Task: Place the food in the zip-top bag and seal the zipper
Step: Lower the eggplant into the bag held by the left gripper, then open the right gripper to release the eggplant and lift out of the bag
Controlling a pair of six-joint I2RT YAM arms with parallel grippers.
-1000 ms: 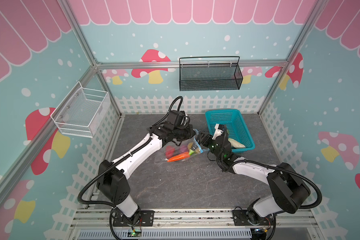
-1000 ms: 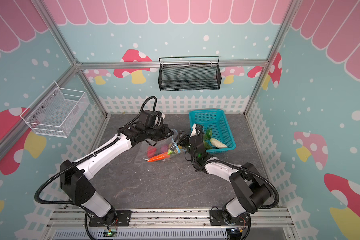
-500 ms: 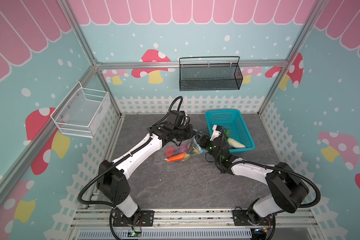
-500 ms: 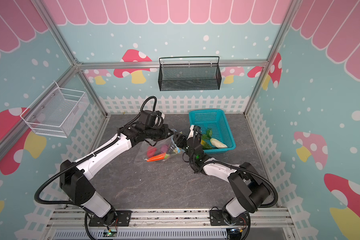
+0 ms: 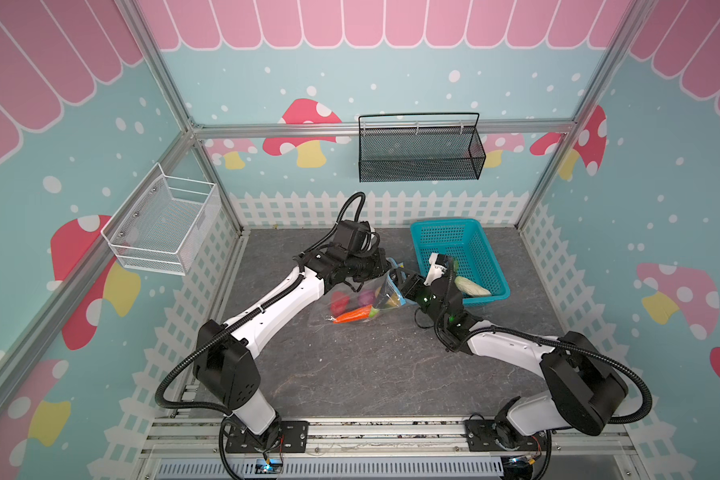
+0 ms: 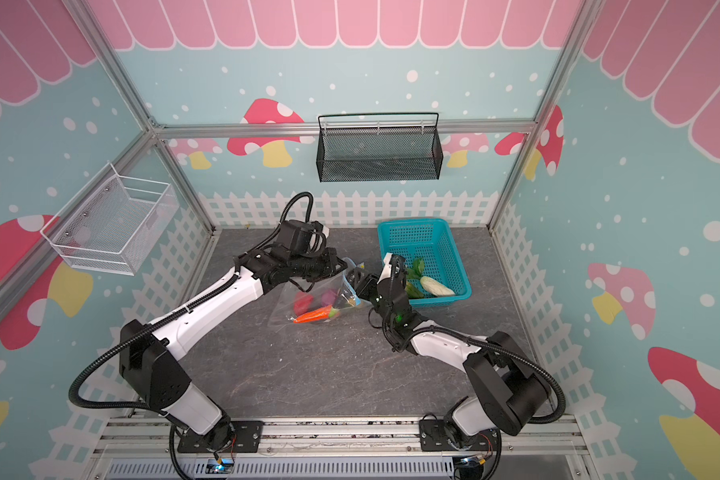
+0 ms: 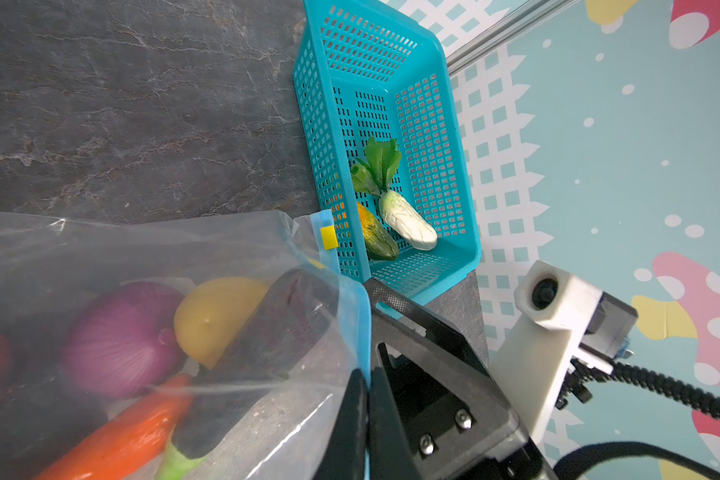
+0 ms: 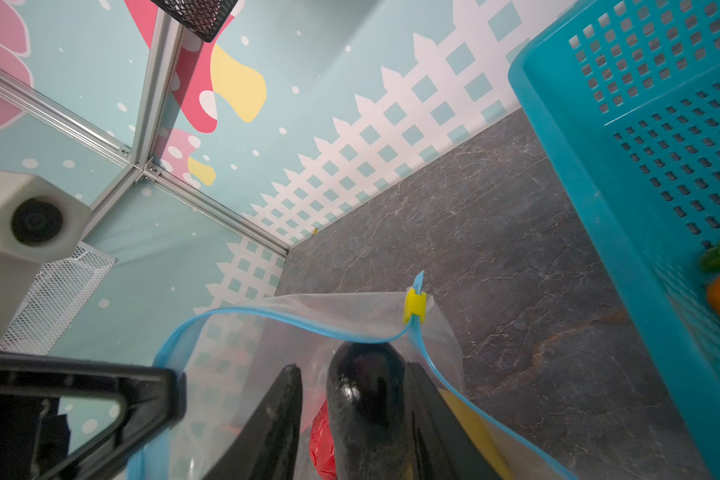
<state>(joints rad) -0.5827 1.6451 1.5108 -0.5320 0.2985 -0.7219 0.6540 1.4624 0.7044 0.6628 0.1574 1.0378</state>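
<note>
Left gripper [image 7: 367, 386], jaws pressed together, is pinching the crinkly clear zip-top bag [image 7: 142, 245] on the desk [image 5: 371, 365]. Right gripper [image 8: 350, 370], just in from the turquoise lattice basket [image 5: 479, 249], jaws spread, is straddling a dark purple eggplant [image 8: 366, 399] inside it, so filling is progressing.

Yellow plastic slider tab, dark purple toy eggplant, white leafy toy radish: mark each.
Yellow plastic slider tab [image 8: 414, 306]: right wrist view, its middle.
Dark purple toy eggplant [image 8: 366, 399]: right wrist view, glossy body.
White leafy toy radish [image 7: 408, 222]: left wrist view, white root.
</note>
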